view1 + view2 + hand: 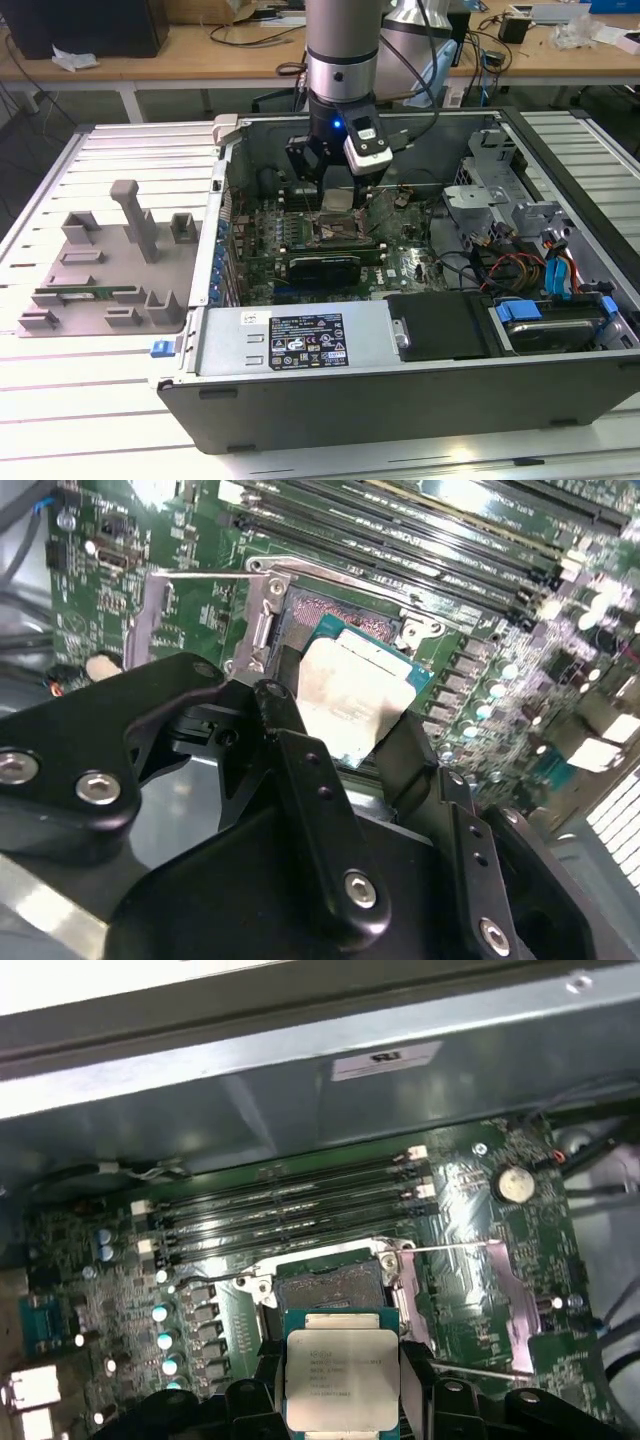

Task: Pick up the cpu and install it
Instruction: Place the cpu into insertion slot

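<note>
Hand point(348, 710) clamped on cpu point(340, 1370) by two opposite edges, just above the open socket point(328, 1282) inside the computer case point(300, 400). Risk: any offset or tilt on lowering could miss the frame and bend contact pins.

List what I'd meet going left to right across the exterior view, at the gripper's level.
Grey parts fixture → computer case wall → gripper, fingers shut on the cpu → metal drive cage → blue and red cables.
</note>
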Controlling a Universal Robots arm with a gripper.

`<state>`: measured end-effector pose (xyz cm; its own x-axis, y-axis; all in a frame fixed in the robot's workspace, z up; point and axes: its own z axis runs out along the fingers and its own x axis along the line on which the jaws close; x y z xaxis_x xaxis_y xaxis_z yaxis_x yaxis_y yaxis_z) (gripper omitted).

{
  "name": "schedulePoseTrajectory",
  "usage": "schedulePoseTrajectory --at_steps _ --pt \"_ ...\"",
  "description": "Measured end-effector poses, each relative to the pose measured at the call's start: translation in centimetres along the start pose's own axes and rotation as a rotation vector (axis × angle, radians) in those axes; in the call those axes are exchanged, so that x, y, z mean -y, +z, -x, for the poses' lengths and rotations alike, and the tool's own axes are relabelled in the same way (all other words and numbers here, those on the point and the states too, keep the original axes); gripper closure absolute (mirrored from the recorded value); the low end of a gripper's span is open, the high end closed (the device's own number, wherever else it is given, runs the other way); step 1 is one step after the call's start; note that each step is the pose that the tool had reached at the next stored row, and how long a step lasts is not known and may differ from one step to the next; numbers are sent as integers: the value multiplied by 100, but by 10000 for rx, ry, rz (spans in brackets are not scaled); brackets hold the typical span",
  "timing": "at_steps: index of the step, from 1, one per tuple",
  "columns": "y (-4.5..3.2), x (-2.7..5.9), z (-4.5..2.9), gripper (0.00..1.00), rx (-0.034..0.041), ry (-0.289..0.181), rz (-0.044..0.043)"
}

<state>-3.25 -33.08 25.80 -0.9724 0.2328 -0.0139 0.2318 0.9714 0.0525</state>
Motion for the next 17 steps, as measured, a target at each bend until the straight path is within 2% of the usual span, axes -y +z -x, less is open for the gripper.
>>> schedulePoseTrajectory --at_steps 6,13,17 --pt "1 0 0 45 68 1285 -18" --pt "2 0 0 45 132 2509 -35" --pt "4 0 0 45 185 3523 -49"
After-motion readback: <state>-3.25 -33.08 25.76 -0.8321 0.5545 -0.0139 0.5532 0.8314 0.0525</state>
